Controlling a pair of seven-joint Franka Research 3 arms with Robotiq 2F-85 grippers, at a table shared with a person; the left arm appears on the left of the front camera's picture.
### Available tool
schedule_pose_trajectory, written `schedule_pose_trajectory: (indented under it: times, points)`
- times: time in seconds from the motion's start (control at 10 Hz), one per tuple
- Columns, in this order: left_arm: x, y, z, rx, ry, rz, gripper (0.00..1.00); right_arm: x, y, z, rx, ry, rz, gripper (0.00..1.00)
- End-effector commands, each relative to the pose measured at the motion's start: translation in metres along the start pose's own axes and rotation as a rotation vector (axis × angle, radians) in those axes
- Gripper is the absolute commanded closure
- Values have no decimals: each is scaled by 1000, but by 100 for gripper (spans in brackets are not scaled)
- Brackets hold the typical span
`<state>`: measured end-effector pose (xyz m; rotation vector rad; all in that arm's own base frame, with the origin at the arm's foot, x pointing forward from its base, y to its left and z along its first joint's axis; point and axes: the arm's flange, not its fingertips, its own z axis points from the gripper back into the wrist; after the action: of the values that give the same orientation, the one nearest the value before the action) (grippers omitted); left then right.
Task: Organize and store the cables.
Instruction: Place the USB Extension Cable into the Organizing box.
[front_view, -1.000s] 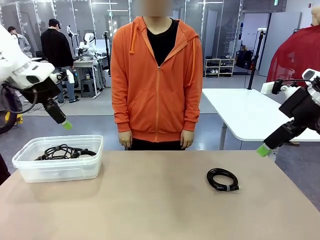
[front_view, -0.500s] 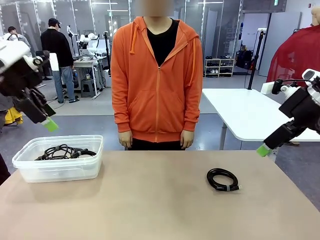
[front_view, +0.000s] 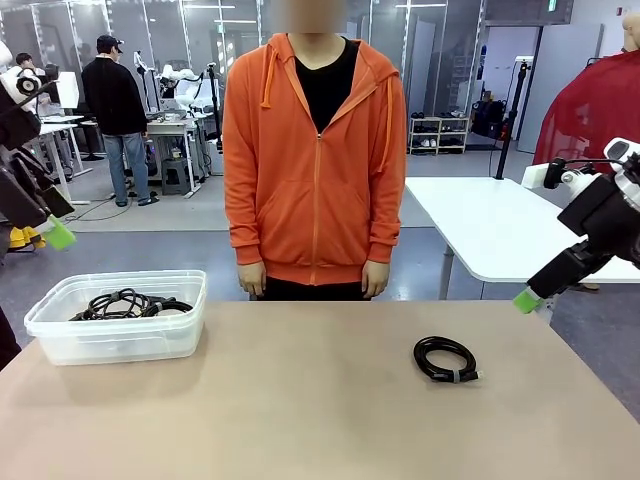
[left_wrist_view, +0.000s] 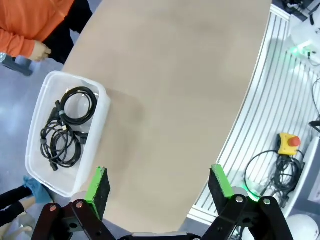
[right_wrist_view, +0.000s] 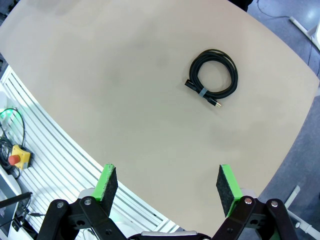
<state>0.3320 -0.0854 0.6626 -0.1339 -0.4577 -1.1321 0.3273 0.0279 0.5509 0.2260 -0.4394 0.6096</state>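
Observation:
One black coiled cable tied with a grey band lies alone on the tan table, right of centre; the right wrist view has it as a cable ahead of the fingers. More coiled black cables rest inside a clear plastic bin at the table's left end, seen from above as cables in the bin. My left gripper is open and empty, raised high at the far left, a green pad showing. My right gripper is open and empty, hovering off the table's right edge.
A person in an orange hoodie stands at the far side, hands hanging by the table edge. A white table stands behind on the right. A slatted white base borders the near table edge.
My left arm has swung up and leftward, away from the bin, toward the picture's left edge. The right arm, the lone cable and the person have stayed still.

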Motion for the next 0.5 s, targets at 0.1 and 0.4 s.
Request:
schedule_pose_trajectory:
  times: [0.1,0.4]
  points:
    - [-1,3,-1,-6,-6,16,0,2,0,1,-3,10,2,0]
    - [-1,3,-1,-6,-6,16,0,2,0,1,-3,10,2,0]
